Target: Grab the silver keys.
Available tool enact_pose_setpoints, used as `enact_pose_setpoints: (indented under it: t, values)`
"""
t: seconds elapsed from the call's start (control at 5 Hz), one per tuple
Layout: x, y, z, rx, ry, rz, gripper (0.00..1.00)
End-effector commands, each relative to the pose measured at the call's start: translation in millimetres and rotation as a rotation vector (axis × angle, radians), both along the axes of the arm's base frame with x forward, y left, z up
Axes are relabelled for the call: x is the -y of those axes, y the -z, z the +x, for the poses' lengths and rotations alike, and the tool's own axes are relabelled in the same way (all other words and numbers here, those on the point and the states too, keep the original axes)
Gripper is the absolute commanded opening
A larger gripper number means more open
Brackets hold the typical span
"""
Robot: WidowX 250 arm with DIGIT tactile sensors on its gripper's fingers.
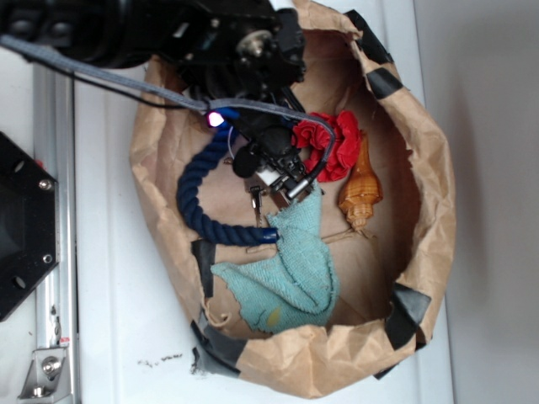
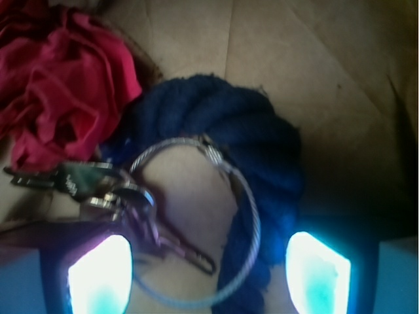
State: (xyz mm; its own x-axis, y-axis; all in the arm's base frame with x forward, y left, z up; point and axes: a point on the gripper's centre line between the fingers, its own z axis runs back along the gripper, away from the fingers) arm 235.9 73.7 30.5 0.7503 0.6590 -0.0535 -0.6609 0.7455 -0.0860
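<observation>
the silver keys (image 2: 124,196) are seen at the lower left of the wrist view, bunched on a thin wire ring whose loop reaches across to the lower centre; part of the loop is laid over the dark blue rope (image 2: 242,144), which curves behind it. in the exterior view only a key or two (image 1: 256,200) can be made out near the centre, just below the arm. the gripper (image 2: 209,271) is held spread wide, with its two glowing pads at the bottom left and bottom right of the wrist view; the ring and one key blade lie between them and nothing is gripped. this straddling pose is judged to be chosen so that a closing motion would catch the ring, though the rope beneath could be pinched as well. a red cloth (image 2: 59,78) is bunched at the upper left, close to the key heads. all of it rests in a brown paper bag (image 1: 160,202), which also holds a teal towel (image 1: 295,269) at lower centre and an orange shell (image 1: 362,189) at right.
</observation>
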Motion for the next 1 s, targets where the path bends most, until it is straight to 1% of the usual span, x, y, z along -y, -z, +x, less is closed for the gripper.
enact_pose_setpoints:
  t: [0.0,0.2,0.8]
  values:
    - [-10.7,-4.6,2.8,0.061,0.024,0.043,1.0]
    - [-10.4,-3.5,3.3,0.061,0.019,0.04,0.0]
    - [-10.2,-4.1,2.4,0.07,0.036,0.039,0.0]
